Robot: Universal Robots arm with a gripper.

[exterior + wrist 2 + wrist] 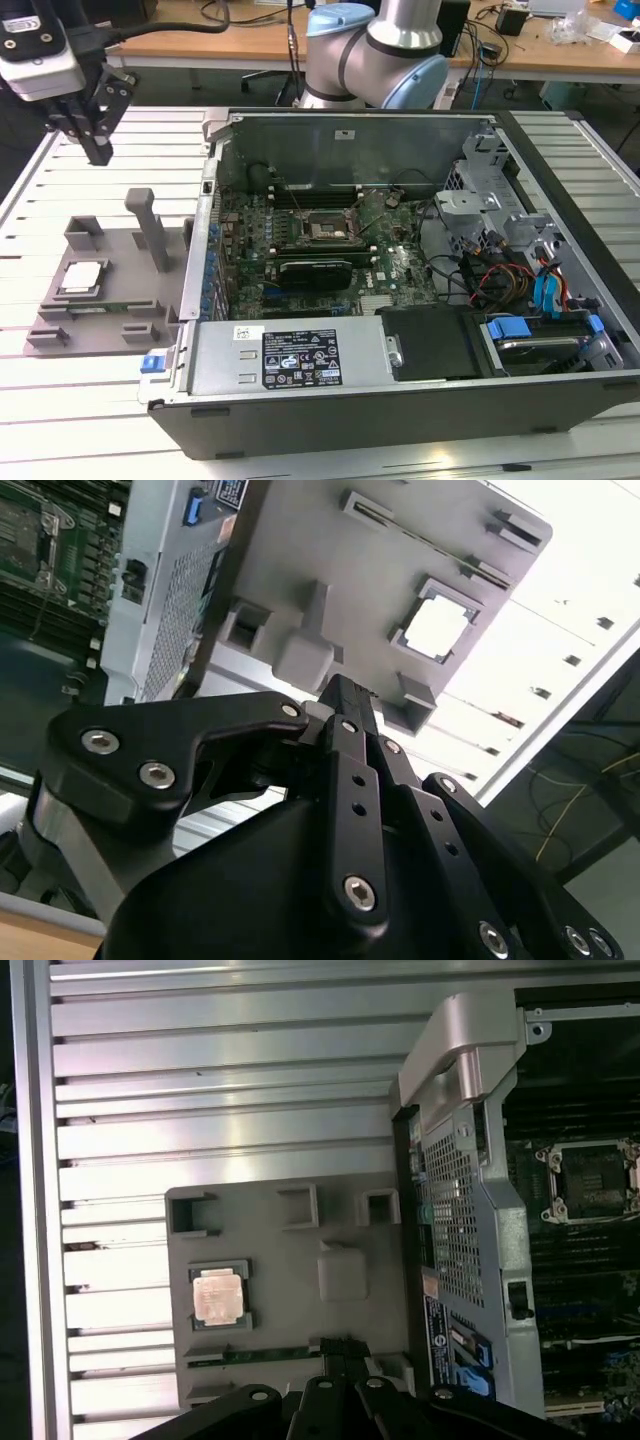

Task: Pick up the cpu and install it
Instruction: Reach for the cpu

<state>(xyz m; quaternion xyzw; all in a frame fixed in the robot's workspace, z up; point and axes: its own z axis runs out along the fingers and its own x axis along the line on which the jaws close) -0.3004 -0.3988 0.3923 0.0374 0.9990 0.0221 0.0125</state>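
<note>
Black links of my tool (345, 695) sit closest in both wrist views, fingers together with nothing between them. Exterior view: tool (100, 152) hangs in the air over the slatted white counter (60, 190), above the grey tray (110, 322), touching nothing.

Below the tool, the cpu (218, 1297) lies flat in a square pocket of the tray (290, 1250), metal top up, well apart from the fingertips. Cpu (437, 627) reads as a bright square in the second wrist view; in the exterior view the cpu (82, 277) is at the tray's left part. An upright grey post (150, 230) stands on the tray between the cpu and the case.

Just beside the tray, on the exterior view's right, is the open computer case (400, 420), lying on its side. Inside it is the motherboard, with the silver socket frame (322, 228) near its middle; the socket is empty. Socket frame (590, 1180) also shows in the first wrist view.

Behind the case, the arm's base (380, 45).
</note>
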